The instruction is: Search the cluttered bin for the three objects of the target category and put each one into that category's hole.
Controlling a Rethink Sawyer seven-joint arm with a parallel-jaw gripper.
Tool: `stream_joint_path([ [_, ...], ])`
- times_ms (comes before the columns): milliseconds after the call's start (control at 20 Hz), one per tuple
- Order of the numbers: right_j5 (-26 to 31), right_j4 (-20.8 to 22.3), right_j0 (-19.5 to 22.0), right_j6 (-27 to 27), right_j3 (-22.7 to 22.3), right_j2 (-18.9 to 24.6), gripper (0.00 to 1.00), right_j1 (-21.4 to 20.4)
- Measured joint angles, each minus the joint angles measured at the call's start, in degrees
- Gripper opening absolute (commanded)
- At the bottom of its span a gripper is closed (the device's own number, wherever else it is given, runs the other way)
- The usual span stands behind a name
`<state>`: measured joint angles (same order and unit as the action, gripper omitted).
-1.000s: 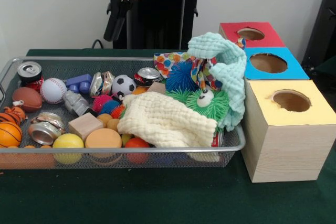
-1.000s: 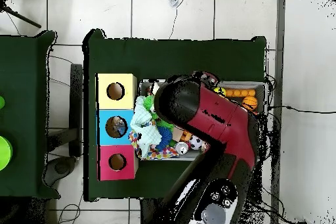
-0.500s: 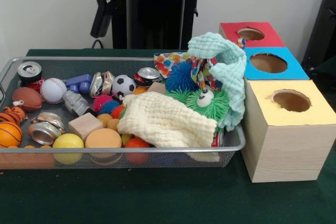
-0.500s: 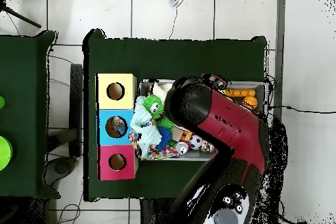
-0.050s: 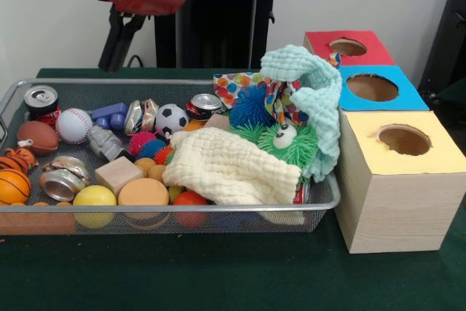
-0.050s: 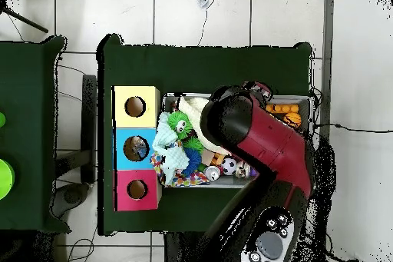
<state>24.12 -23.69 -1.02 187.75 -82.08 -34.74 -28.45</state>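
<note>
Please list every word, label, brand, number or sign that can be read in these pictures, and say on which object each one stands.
No text can be read.
The cans in the wire bin show only their tops.
The red box, blue box and yellow box bear no lettering.

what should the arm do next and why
Probably lower toward the front view's left end of the mesh bin: the jaws hang high above it, empty as far as shows, over the side where a soda can and baseball lie uncovered.
</note>
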Motion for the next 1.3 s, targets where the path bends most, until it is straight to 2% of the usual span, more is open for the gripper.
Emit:
stream_joint_path([
  [200, -2.49, -0.09, 0.29, 0.00, -0.34, 0.16, 0.00, 1.06],
  [1300, -3.10, -1.05, -0.21, 0.00, -1.68, 0.15, 0.00, 2.69],
])
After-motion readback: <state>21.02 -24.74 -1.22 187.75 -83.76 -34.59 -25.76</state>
